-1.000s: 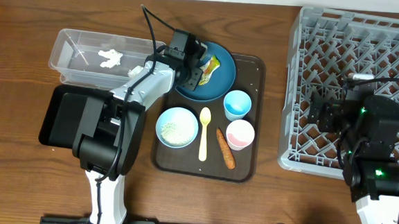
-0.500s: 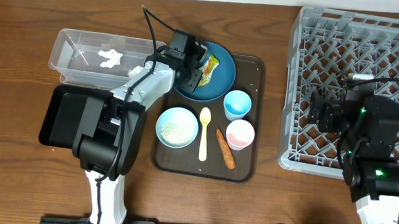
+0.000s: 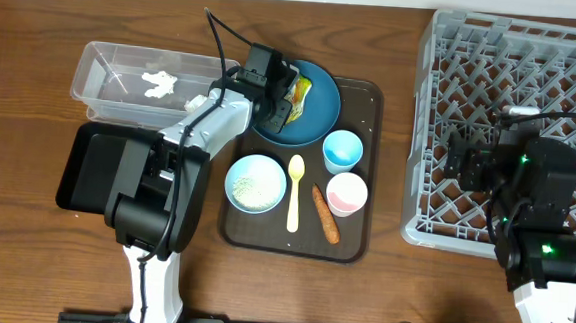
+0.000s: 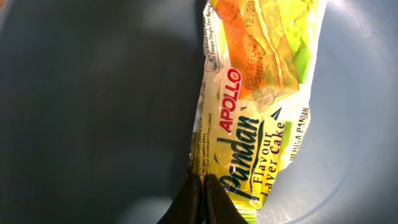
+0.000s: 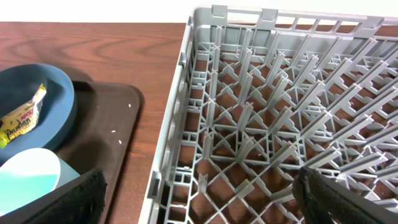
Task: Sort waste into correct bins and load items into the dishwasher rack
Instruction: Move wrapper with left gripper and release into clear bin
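Note:
An orange-yellow-green wrapper (image 4: 255, 112) lies on the dark blue plate (image 4: 93, 112). My left gripper (image 4: 203, 186) is shut on the wrapper's near edge, its black fingertips pressed together. From overhead, the left gripper (image 3: 284, 99) is over the plate's (image 3: 319, 118) left side, at the wrapper (image 3: 301, 99). My right gripper (image 5: 199, 199) stands open above the grey dishwasher rack (image 5: 280, 93), with nothing between its fingers. The overhead view puts it (image 3: 469, 158) over the rack's (image 3: 565, 58) left part.
A brown serving tray (image 3: 359, 236) carries the plate, a light blue bowl (image 3: 256, 184), yellow spoon (image 3: 294, 194), carrot-like stick (image 3: 325, 214), light blue cup (image 3: 342, 151) and pink cup (image 3: 346, 194). The clear tub (image 3: 98, 80) holds white tissue (image 3: 158, 81). The black tray (image 3: 92, 165) lies below it.
My left gripper's jaws have closed onto the wrapper's edge. The right arm has not moved.

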Motion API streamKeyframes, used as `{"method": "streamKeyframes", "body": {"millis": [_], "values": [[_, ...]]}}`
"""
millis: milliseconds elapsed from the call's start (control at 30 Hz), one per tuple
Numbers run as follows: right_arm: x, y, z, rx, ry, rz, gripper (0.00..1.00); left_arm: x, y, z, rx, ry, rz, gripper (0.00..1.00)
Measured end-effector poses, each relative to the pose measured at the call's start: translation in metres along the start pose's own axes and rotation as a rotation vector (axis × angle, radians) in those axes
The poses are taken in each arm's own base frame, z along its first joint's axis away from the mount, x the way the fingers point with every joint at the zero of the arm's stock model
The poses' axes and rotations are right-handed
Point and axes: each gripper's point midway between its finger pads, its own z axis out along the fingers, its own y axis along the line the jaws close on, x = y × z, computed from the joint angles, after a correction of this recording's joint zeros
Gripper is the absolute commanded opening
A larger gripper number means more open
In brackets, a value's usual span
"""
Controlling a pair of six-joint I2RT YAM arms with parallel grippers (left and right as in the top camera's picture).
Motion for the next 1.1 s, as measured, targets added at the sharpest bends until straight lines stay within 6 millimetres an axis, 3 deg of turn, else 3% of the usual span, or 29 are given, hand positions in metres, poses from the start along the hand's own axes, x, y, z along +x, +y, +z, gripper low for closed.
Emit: {"method": "streamKeyframes", "body": {"millis": [133, 300, 433, 533, 867, 967, 1100], "values": [[0.0, 0.0, 0.0, 0.0, 0.0, 0.0, 0.96, -0.008, -0.001, -0.022, -0.004, -0.033, 0.002, 0.06], [0.0, 0.0, 0.0, 0.0, 0.0, 0.0, 0.96, -0.043, 0.005, -0.091, -0.051, -0.181, -0.004, 0.06], [0.0, 0.0, 0.0, 0.0, 0.0, 0.0, 0.96, -0.054, 0.028, -0.145, -0.152, -0.266, -0.051, 0.06], [0.0, 0.0, 0.0, 0.0, 0.001, 0.0, 0.96, -0.048, 0.06, -0.165, -0.24, -0.275, -0.116, 0.06], [0.0, 0.0, 0.0, 0.0, 0.001, 0.0, 0.96, 0.014, 0.172, -0.178, -0.422, -0.188, -0.525, 0.06], [0.0, 0.0, 0.0, 0.0, 0.001, 0.0, 0.96, 0.023, 0.185, -0.176, -0.443, -0.176, -0.587, 0.08], [0.0, 0.0, 0.0, 0.0, 0.001, 0.0, 0.95, 0.029, 0.188, -0.167, -0.443, -0.154, -0.611, 0.13]]}}
